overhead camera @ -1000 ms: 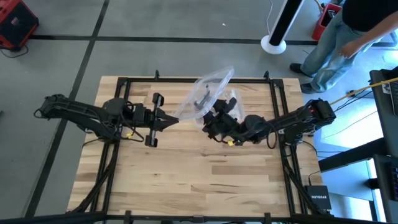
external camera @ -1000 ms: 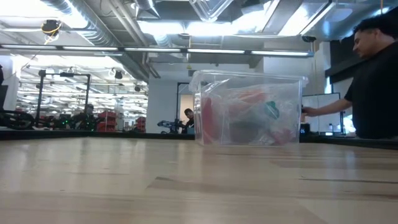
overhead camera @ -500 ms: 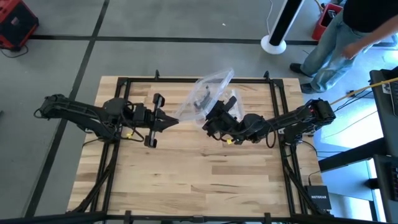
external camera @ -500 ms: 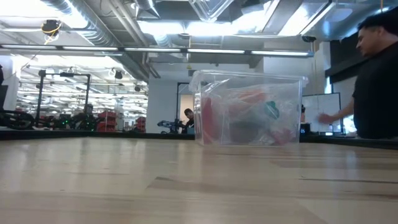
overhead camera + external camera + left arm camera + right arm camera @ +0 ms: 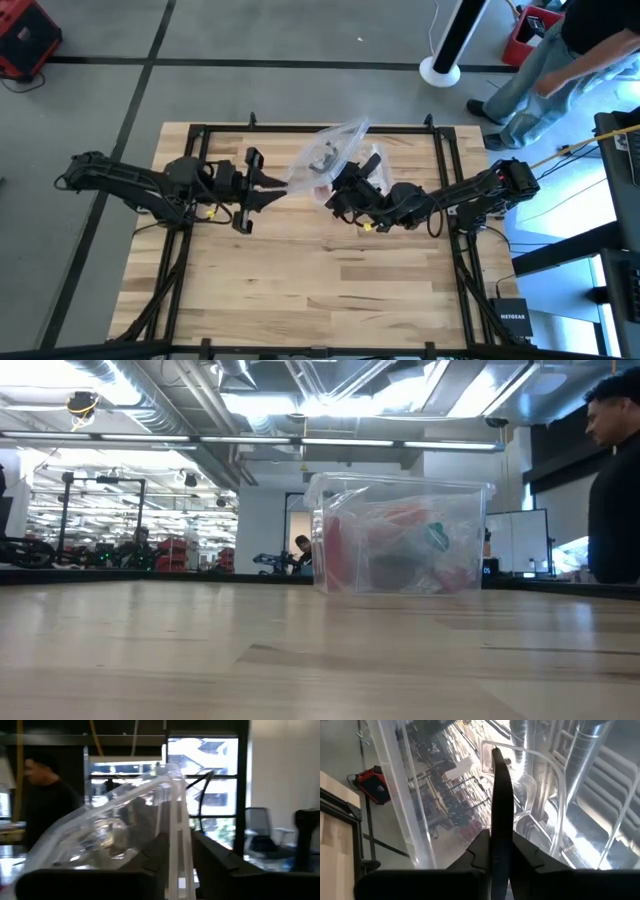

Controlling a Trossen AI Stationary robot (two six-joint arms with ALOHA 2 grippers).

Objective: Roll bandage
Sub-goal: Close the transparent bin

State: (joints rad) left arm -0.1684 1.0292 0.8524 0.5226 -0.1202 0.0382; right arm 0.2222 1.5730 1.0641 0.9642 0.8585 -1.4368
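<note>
At the far side of the tabletop (image 5: 320, 290), a clear plastic box (image 5: 400, 535) stands upright. Orange fabric shows blurred through its wall. I take this for the bandage (image 5: 403, 518), still inside and not yet laid out. No bandage lies on the bare wood.

In the high view, both arms meet over the box, with a tilted clear lid (image 5: 325, 155) between them. The left pincer (image 5: 272, 188) is at the lid's left edge. In its wrist view the clear rim (image 5: 177, 820) runs between its two dark fingers, which are opening and not gripping it. The right pincer (image 5: 340, 188) is under the lid's right side. Its fingers (image 5: 501, 810) are pressed together into one blade, with clear plastic all round. I cannot tell whether any plastic is pinched between them.

The step in hand looks like opening the box to get at the bandage, so the task is barely begun. To do it well, the left arm should swing the lid along its own arc, without pulling sideways, so the light box does not slide or tip. The right pincer must open before it goes in. It should take the soft fabric by a free end, not by the bulk, so the band comes out flat for rolling.

A person (image 5: 615, 480) stands beyond the tabletop on the right, well apart from the arms.
</note>
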